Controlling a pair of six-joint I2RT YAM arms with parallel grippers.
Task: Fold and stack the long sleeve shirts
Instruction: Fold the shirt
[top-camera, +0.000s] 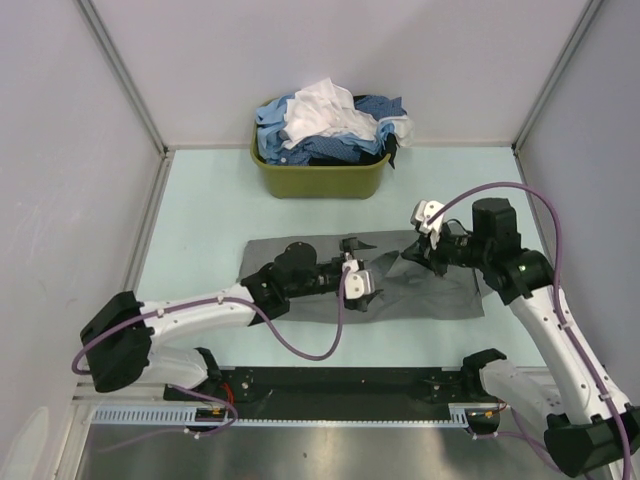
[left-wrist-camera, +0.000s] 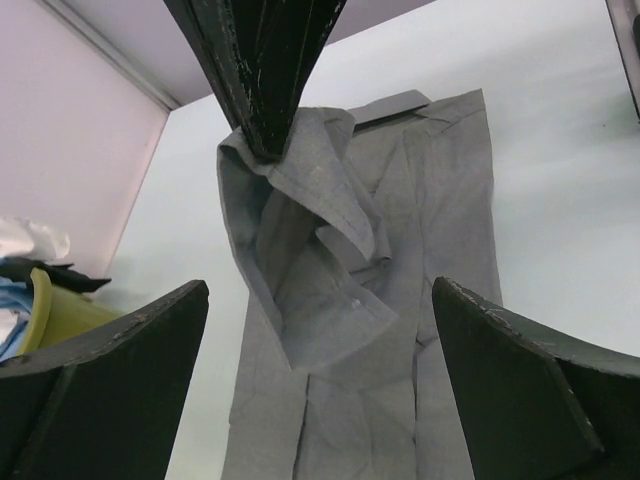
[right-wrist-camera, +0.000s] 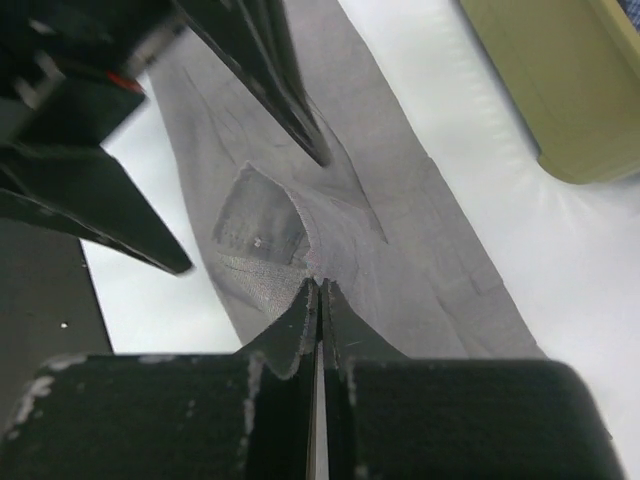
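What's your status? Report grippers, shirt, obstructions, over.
Left gripper open, above grey shirt. Right gripper shut on a lifted fold of it. Rest lies flat on table. Basket of shirts far side, not in the way.

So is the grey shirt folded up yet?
Only partly. The grey shirt lies as a long flat strip on the table, and the right gripper pinches one sleeve up off it.
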